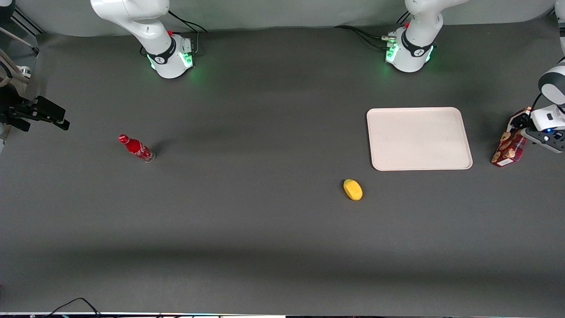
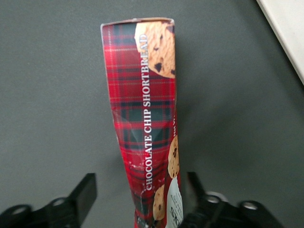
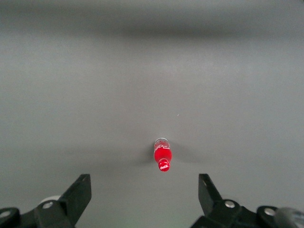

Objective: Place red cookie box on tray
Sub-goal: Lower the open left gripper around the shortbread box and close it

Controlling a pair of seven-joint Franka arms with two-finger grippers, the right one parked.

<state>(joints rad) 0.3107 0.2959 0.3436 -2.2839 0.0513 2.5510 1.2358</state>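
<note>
The red cookie box (image 1: pixel 507 148), a long dark-red plaid carton with cookie pictures, stands tilted on the table beside the tray (image 1: pixel 419 139), toward the working arm's end. The tray is a large pale cream rectangle with nothing on it; one edge (image 2: pixel 289 28) shows in the left wrist view. My gripper (image 1: pixel 521 129) is at the box's upper end. In the left wrist view the box (image 2: pixel 145 104) runs between the gripper (image 2: pixel 140 190) fingers. The gripper is open: one finger (image 2: pixel 86 189) stands clear of the carton, the other is close against it.
A yellow oval object (image 1: pixel 352 189) lies nearer the front camera than the tray. A small red bottle (image 1: pixel 137 149) stands toward the parked arm's end of the table and also shows in the right wrist view (image 3: pixel 162 156). Dark grey mat covers the table.
</note>
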